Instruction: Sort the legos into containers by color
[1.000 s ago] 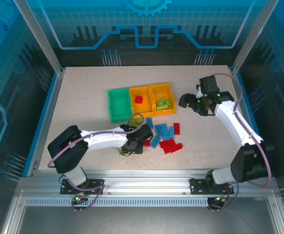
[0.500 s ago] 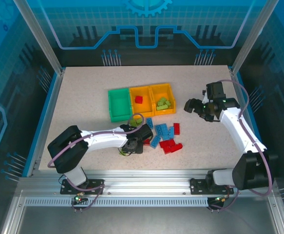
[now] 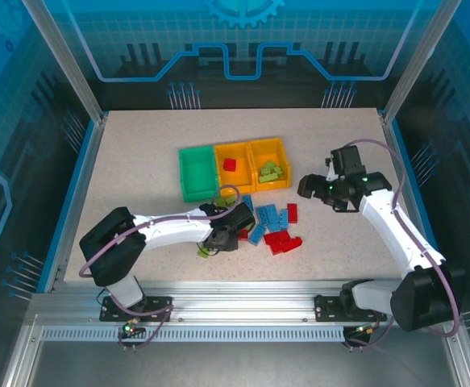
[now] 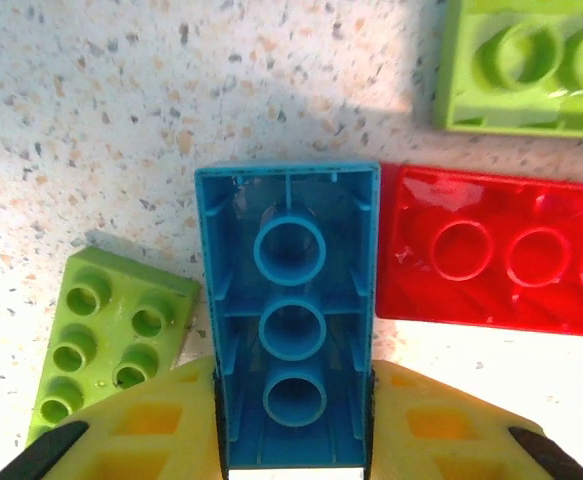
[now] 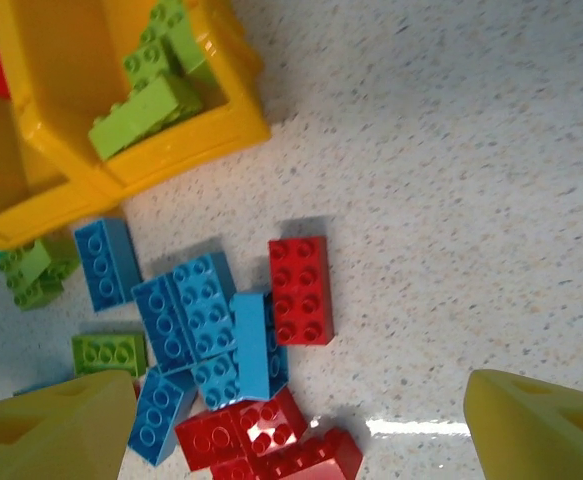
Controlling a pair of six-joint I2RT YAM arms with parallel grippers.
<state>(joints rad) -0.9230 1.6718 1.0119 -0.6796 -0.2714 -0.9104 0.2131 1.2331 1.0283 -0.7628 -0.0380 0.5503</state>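
1. The left claw point(image 4: 291, 425) is pinching a blue rectangular studded plastic brick point(image 4: 289, 300) by its long sides. The brick's hollow underside is facing the wrist camera, low over the speckled tabletop point(image 4: 91, 120).
2. The step in hand, as I judge it, is lifting this brick clear. A straight rise is looking wisest, because a red rectangular plastic brick point(image 4: 491, 250) is lying against the blue brick's right flank, seemingly touching it. A lime green plastic brick point(image 4: 111, 340) is also lying just left of the yellow fingers point(image 4: 141, 430).
3. The fingers are gripping only the brick's near end, so a slow, swing-free lift is probably guarding against it pivoting out.
4. The empty green plastic bin point(image 3: 196, 177) is sitting just beyond the left claw and seems the likely home for blue.
5. The right claw point(image 5: 296, 430) is hanging spread wide, holding nothing, above the loose pile point(image 5: 221, 350). It had best be staying aside.
6. I am counting three bins: the green one and two orange.
   - The middle orange plastic bin point(image 3: 236, 181) is holding one red piece.
   - The far orange plastic bin point(image 5: 201, 135) is holding at least three lime green ones.
7. Under the right claw I am counting about six loose blue bricks, at least three red and two or three lime green.
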